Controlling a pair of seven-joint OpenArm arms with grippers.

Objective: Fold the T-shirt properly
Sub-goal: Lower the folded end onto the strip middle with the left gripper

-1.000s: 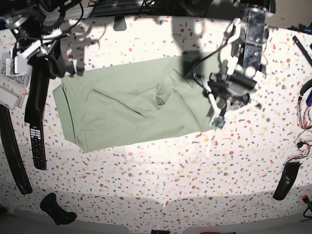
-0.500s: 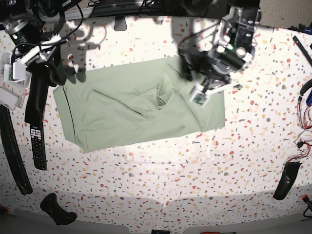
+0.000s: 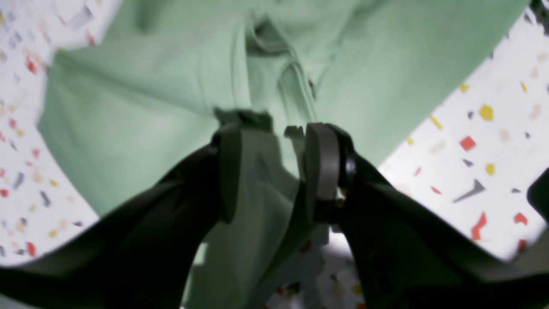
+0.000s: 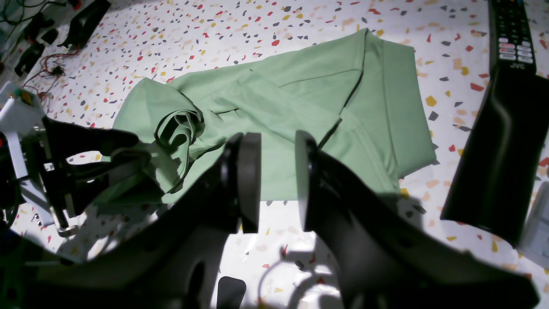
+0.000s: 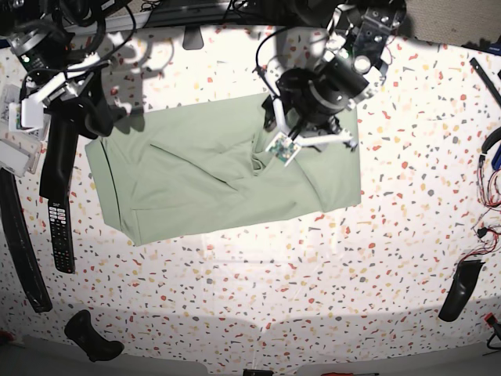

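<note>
Midway: L gripper (image 3: 274, 171) hovers empty above the T-shirt (image 3: 141, 116).
L wrist view: green cloth lies on the table beyond both pads. R wrist view: R gripper (image 4: 276, 180) narrow, nothing between its pads, shirt at 12 o'clock, remote (image 4: 510, 34) at 2. Base view: shirt flat on speckled table (image 5: 313, 274), L arm over its 1 o'clock corner.

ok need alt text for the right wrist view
The pale green T-shirt lies partly folded on a speckled terrazzo table, seen past the right gripper, whose dark jaws stand slightly apart with nothing between them. At left the left gripper hovers above a bunched part of the shirt, its jaws empty; a black remote control lies at upper right.
</note>
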